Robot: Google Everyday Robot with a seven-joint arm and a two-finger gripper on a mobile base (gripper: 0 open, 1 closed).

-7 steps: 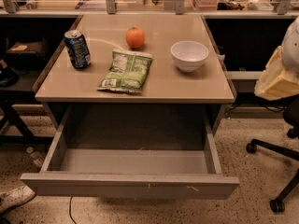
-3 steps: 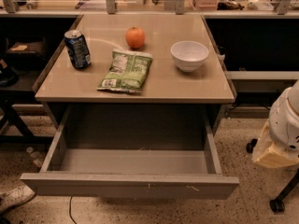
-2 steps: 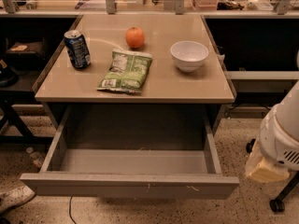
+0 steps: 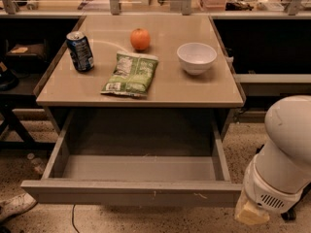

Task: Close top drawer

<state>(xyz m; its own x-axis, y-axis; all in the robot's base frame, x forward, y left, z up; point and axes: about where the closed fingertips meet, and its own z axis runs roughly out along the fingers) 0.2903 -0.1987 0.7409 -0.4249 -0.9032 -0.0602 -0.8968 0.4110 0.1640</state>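
Observation:
The top drawer (image 4: 131,192) is a wide grey-beige metal drawer, pulled fully out from under the tan tabletop, and its inside looks empty. Its flat front faces me along the bottom, with small white scratches right of centre. My arm, white and rounded, comes down at the lower right. Its gripper end (image 4: 252,211) sits just off the drawer front's right corner, close to it. The gripper's tip is in view just above the frame's lower edge.
On the tabletop (image 4: 194,89) stand a blue soda can (image 4: 80,51), an orange (image 4: 140,39), a green chip bag (image 4: 130,74) and a white bowl (image 4: 196,58). A shoe (image 4: 14,207) lies on the speckled floor at lower left. Dark desks flank both sides.
My arm has swung down from beside the table's right edge to the drawer front's right corner, moving lower and leftward. The drawer has not moved.

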